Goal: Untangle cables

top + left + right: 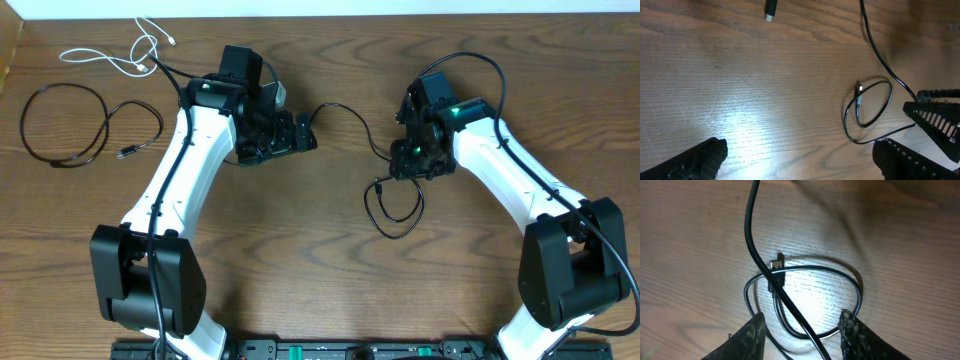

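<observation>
A thin black cable (pixel 345 108) runs across the middle of the table and ends in a small loop (pixel 395 208). My right gripper (pixel 405 170) hangs over the top of that loop. In the right wrist view its fingers (pixel 747 335) stand partly apart, astride the looped strands (pixel 805 325) without touching them, with the plug (pixel 776 265) just ahead. My left gripper (pixel 300 135) is wide open and empty above bare wood (pixel 800 162), left of the loop (pixel 870 107). A second black cable (pixel 70 125) and a white cable (pixel 120 55) lie apart at the far left.
The thicker black arm cables arch over both wrists (pixel 470 60). A loose black plug end (pixel 770 10) lies on the wood ahead of my left gripper. The table's far edge (pixel 330 12) runs along the top.
</observation>
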`<state>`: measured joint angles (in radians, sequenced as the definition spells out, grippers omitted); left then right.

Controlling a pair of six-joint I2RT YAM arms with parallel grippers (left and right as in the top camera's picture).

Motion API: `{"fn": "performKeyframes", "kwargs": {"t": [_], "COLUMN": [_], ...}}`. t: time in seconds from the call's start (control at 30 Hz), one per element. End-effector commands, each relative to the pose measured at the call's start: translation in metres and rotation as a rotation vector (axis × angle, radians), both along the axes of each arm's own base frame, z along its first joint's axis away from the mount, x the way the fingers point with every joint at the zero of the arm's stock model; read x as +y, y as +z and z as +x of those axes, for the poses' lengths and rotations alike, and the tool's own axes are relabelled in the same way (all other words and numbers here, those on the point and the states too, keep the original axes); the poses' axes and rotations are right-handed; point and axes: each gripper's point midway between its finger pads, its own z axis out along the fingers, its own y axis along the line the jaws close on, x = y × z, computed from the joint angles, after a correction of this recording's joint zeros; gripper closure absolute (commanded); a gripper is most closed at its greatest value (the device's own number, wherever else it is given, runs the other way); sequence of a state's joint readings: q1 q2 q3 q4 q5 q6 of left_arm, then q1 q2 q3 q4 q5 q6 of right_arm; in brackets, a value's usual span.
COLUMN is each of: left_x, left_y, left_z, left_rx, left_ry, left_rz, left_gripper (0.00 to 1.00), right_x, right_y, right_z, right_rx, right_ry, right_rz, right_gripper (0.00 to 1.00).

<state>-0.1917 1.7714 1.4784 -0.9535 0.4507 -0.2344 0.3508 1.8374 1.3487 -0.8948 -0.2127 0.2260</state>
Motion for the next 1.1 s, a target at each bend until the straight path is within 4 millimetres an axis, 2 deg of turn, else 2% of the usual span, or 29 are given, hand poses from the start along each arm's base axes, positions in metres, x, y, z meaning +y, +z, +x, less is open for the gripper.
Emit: {"fn": "performKeyframes", "kwargs": {"t": [0.0,0.1,0.3,0.43,0.53,0.67,0.73,0.83,1.0,1.07], "left_x": [-0.001,-0.001,-0.001,-0.001,-0.001,-0.001,-0.001,-0.001,-0.001,-0.001], "left_y": [-0.003,-0.003,-0.003,-0.003,-0.003,-0.003,-0.003,-0.003,-0.003,-0.003], "left_z": [-0.001,-0.001,-0.001,-0.001,-0.001,-0.001,-0.001,-0.001,-0.001,-0.001], "left_rx": [0.007,0.007,0.007,0.007,0.007,0.007,0.007,0.007,0.007,0.007], "left_ry": [-0.016,-0.016,-0.016,-0.016,-0.016,-0.016,-0.016,-0.016,-0.016,-0.016], "left_rz": [-0.004,-0.004,-0.004,-0.004,-0.004,-0.004,-0.004,-0.004,-0.004,-0.004], "left_gripper": [0.02,0.02,0.02,0.02,0.01,0.02,0.02,0.02,0.02,0.02], "right_x": [-0.003,-0.009,-0.013,-0.012,-0.003,0.017,0.032,0.04,0.069,0.076], "right_y": [-0.004,-0.013,-0.017,-0.016,-0.009,0.011,0.033,0.052,0.112,0.126], "right_z": [-0.006,-0.012,-0.016,-0.012,-0.011,-0.008,-0.005,-0.004,-0.01,-0.012], "right_rx": [0.016,0.033,0.041,0.032,0.037,0.043,0.047,0.052,0.053,0.053], "right_ry": [0.006,0.003,0.001,-0.011,-0.003,0.017,0.033,0.045,0.147,0.162], "right_rz": [-0.012,-0.045,-0.06,-0.053,-0.006,0.104,0.183,0.232,0.416,0.468], "right_gripper": [0.57,0.56,0.64,0.76,0.99,0.99,0.99,0.99,0.99,0.99]}}
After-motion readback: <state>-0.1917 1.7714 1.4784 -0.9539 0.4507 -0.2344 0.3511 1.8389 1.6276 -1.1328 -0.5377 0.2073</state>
